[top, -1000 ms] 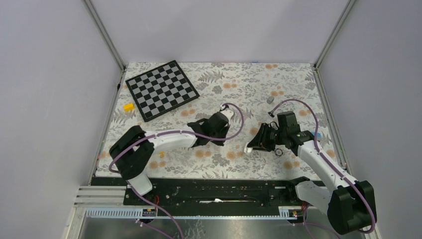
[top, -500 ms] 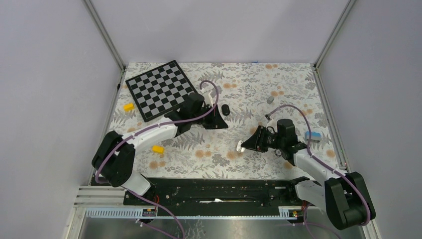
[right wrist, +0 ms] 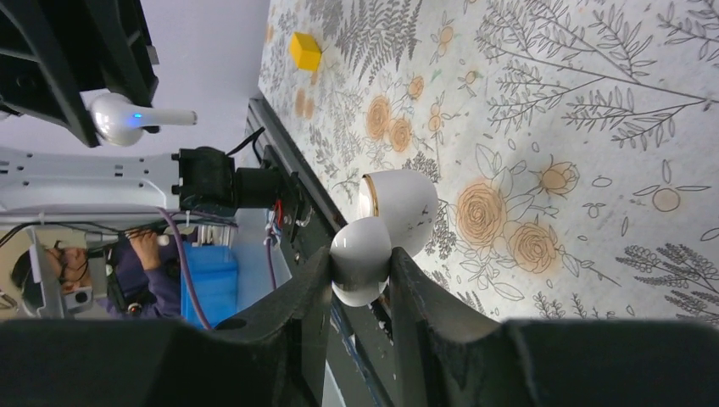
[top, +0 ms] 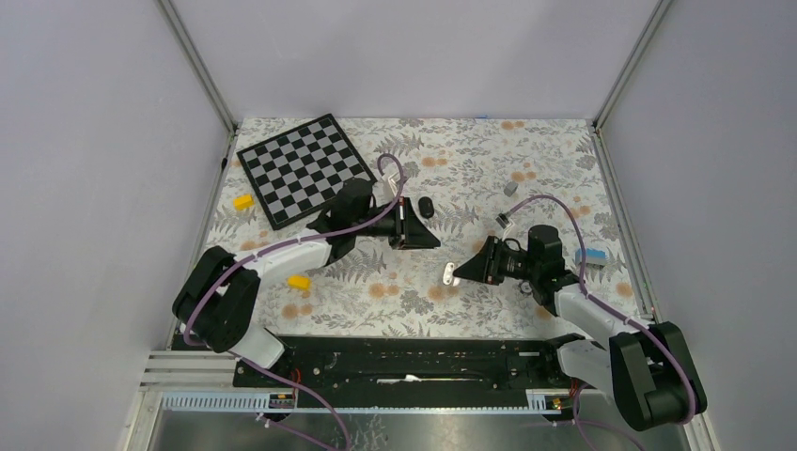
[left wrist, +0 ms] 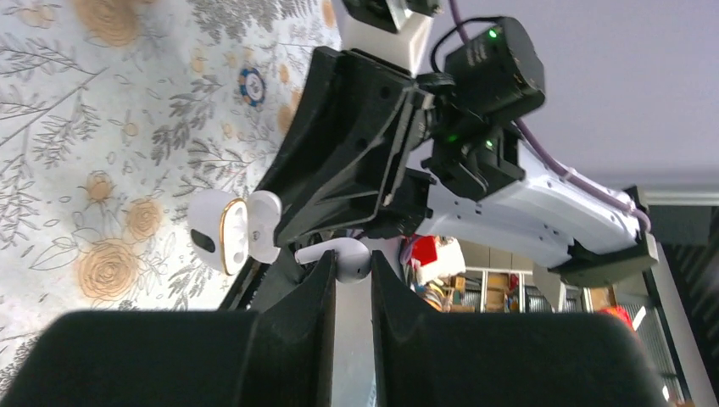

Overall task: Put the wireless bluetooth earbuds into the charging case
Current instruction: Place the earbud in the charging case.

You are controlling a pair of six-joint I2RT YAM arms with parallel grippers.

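One earbud (left wrist: pixel 348 257), white w/ a short stem, is pinched between the left fingers (left wrist: pixel 324 281), which are almost pressed together around it. In the right wrist view a small blue light is seen on it.

The charging case (right wrist: pixel 386 225) is pinched at one half by the right fingers (right wrist: pixel 315 284). Its lid is swung open, and a gold rim and a dark socket on the outside are seen from the left wrist view.

Both things are held near the centre of the desk (top: pixel 470 155). The earbud is to the left and a bit farther, the case to the right and nearer, approx. facing each other but apart. The case does not touch the desk.

A black oval pebble (top: pixel 426 207) is lying on the desk just beyond the left fingers, on the far side. A chessboard (top: pixel 305 169) is placed at the far left. One yellow block (top: pixel 243 201) is beside its left corner and a second is near the left arm. A small blue item (top: pixel 590 255) is seen right of the right arm, and a small grey piece (top: pixel 510 188) farther back.
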